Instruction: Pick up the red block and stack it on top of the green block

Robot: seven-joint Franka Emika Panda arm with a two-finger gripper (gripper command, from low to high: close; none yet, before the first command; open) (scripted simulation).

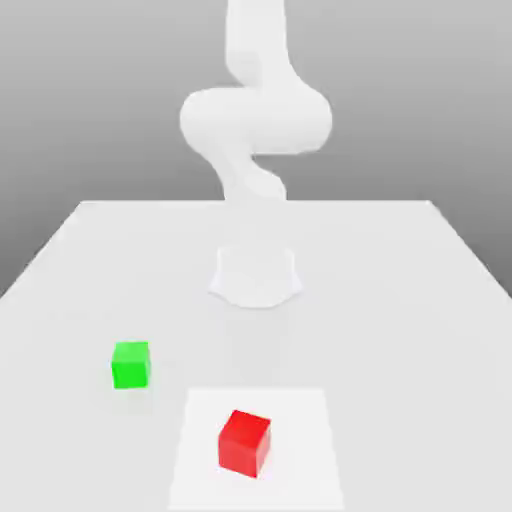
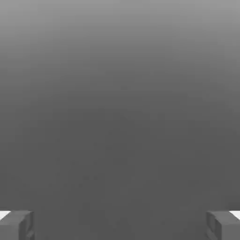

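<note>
The red block (image 1: 244, 443) sits turned a bit on the white square (image 1: 200, 480), not between the gripper's (image 2: 120, 226) wide-apart fingers, and looks like a cube with no long side, and the white arm (image 1: 256, 120) stands up behind, past the green block (image 1: 131, 365).

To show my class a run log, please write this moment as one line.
gripper: open, empty | red block: on white patch | green block: unstacked
</note>
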